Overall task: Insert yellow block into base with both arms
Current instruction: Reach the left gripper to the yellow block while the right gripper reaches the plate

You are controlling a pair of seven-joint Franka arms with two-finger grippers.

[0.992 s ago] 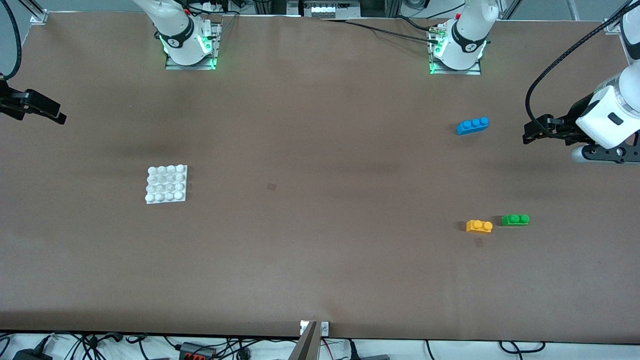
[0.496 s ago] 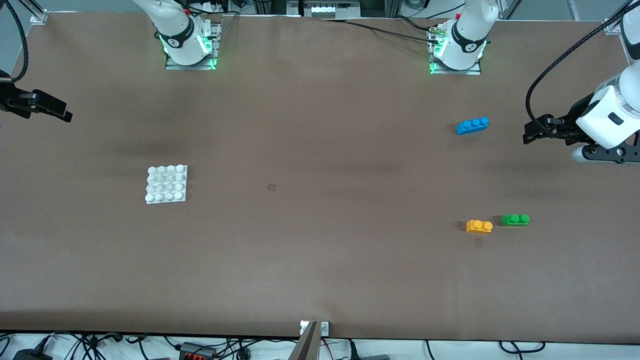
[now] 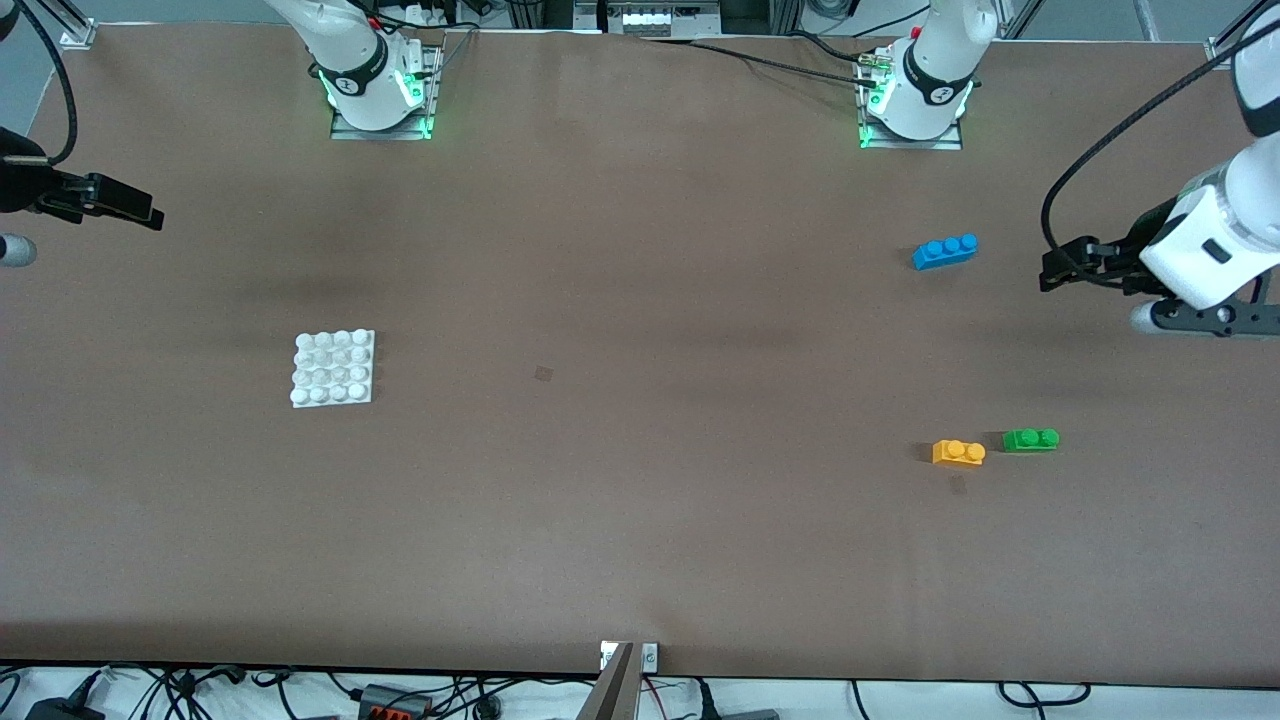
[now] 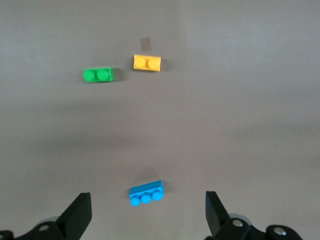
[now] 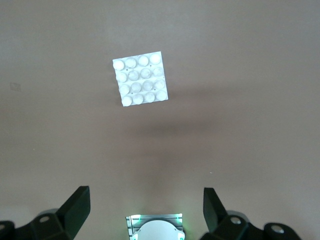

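Observation:
The yellow block [image 3: 959,453] lies on the table toward the left arm's end, beside a green brick [image 3: 1031,439]; it also shows in the left wrist view [image 4: 147,62]. The white studded base [image 3: 334,367] lies toward the right arm's end and shows in the right wrist view [image 5: 140,79]. My left gripper [image 3: 1062,268] is open and empty, up in the air at the left arm's end of the table; in its wrist view [image 4: 147,215] the blue brick [image 4: 146,192] lies between its jaws, lower down. My right gripper [image 3: 125,208] is open and empty, up over the table's edge at the right arm's end [image 5: 145,212].
A blue three-stud brick [image 3: 944,250] lies farther from the front camera than the yellow block. The green brick also shows in the left wrist view [image 4: 98,75]. The arm bases [image 3: 375,85] [image 3: 915,95] stand along the table's back edge.
My right gripper has moved a little inward over the table. My left gripper has come down slightly. The bricks and the base have not moved.

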